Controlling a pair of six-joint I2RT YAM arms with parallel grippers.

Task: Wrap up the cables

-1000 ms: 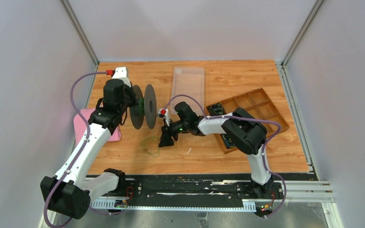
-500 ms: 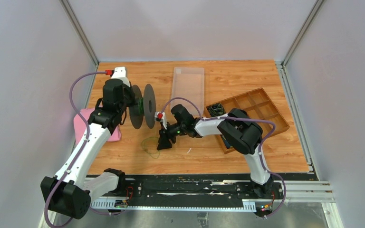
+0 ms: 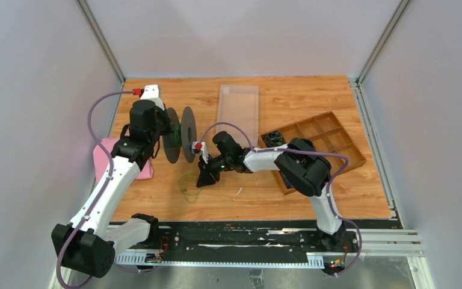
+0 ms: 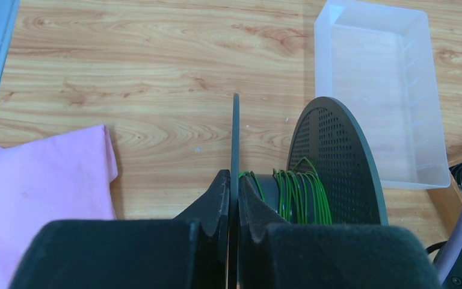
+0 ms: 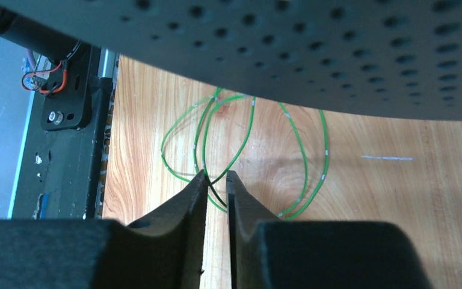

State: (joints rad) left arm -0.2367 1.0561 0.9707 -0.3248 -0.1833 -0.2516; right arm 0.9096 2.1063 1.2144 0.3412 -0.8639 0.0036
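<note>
A black spool [image 3: 180, 142] with two round flanges hangs above the table at the left. My left gripper [image 4: 236, 177] is shut on the thin edge of its near flange [image 4: 236, 129]. Green cable [image 4: 298, 195] is wound on the hub. More of the cable lies in loose loops [image 5: 304, 162] on the wood below the spool [image 3: 187, 183]. My right gripper [image 5: 216, 174] is low over these loops, just under the perforated flange [image 5: 313, 54]. Its jaws stand a narrow gap apart, with cable strands crossing between the tips and untouched by them.
A clear plastic bin [image 3: 238, 108] lies at the back middle. A wooden compartment tray [image 3: 331, 135] sits at the right, with a dark coiled bundle [image 3: 273, 139] in one cell. A pink cloth [image 3: 105, 150] lies under the left arm. The black base rail [image 5: 66, 120] runs along the near edge.
My right gripper has barely moved, and its jaws have narrowed around the cable. The loose green loops lie about where they were. The left arm has not moved.
</note>
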